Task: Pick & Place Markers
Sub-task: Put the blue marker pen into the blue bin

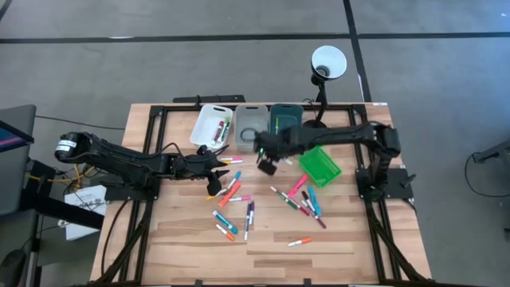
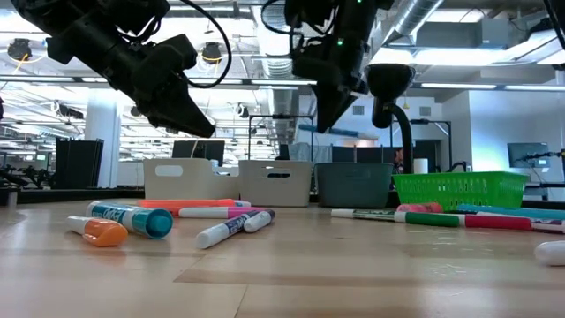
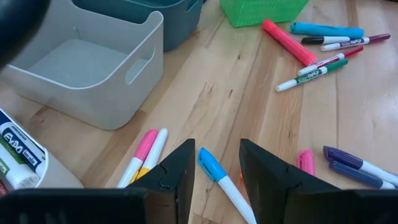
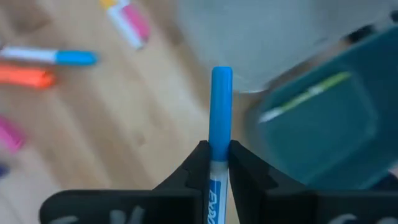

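right gripper [image 4: 214, 163] clamped on a blue-capped marker [image 4: 220, 112], held above the table [image 1: 343, 239] near the grey bin [image 1: 249, 125] and teal bin [image 1: 284, 118].
left gripper [image 3: 216, 163] is held with fingers parted over a blue-capped marker [image 3: 222, 183] lying on the wood; the remaining markers [image 1: 307, 201] are scattered across the table centre.
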Robot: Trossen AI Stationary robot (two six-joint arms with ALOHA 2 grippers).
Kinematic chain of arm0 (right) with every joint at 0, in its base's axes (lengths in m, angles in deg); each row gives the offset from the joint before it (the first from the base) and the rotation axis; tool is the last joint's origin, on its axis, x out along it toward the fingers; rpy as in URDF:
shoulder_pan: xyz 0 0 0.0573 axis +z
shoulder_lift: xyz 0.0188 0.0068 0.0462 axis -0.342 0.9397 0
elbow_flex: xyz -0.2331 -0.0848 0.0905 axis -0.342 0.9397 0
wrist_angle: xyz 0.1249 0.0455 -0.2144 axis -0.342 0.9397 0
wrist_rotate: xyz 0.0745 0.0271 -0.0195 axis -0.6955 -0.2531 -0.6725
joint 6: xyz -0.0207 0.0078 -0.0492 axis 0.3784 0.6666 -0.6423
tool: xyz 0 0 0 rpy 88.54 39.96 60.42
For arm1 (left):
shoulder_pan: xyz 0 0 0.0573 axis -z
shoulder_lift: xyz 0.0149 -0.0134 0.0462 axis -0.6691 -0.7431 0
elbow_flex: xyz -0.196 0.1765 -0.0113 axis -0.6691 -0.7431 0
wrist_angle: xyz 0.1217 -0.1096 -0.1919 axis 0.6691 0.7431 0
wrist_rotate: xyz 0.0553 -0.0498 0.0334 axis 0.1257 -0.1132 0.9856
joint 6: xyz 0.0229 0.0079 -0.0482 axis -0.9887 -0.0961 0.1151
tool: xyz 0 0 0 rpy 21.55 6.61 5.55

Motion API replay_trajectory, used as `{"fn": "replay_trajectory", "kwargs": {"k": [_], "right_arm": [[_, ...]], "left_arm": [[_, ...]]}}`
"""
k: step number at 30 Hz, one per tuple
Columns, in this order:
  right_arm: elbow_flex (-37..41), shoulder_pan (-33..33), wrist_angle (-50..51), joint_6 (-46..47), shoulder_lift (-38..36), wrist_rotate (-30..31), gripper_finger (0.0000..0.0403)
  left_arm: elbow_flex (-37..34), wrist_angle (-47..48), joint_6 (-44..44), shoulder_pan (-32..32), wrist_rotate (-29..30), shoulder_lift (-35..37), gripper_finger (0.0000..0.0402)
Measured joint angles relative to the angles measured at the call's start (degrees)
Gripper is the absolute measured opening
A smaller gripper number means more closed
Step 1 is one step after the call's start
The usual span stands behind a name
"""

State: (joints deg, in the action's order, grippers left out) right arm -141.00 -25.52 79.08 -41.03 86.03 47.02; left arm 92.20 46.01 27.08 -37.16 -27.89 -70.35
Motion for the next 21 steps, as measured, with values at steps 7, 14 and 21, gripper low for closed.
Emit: {"fn": "replay_trajectory", "kwargs": {"k": [7, 14, 21], "right_arm": [[0.0, -9.12, 0.17, 0.13, -2.81, 2.56, 0.0031], [2.65, -17.7, -2.83, 0.87, -2.74, 1.48, 0.0039], [8.19, -21.73, -9.17, 1.21, -2.7, -3.37, 0.0033]], "left_arm": [[0.0, 0.0, 0.01, 0.0, 0.0, 0.0, 0.0121], [0.0, 0.0, 0.01, 0.01, 0.0, 0.0, 0.0121], [0.0, -0.01, 0.01, 0.0, 0.0, 0.0, 0.0121]]}}
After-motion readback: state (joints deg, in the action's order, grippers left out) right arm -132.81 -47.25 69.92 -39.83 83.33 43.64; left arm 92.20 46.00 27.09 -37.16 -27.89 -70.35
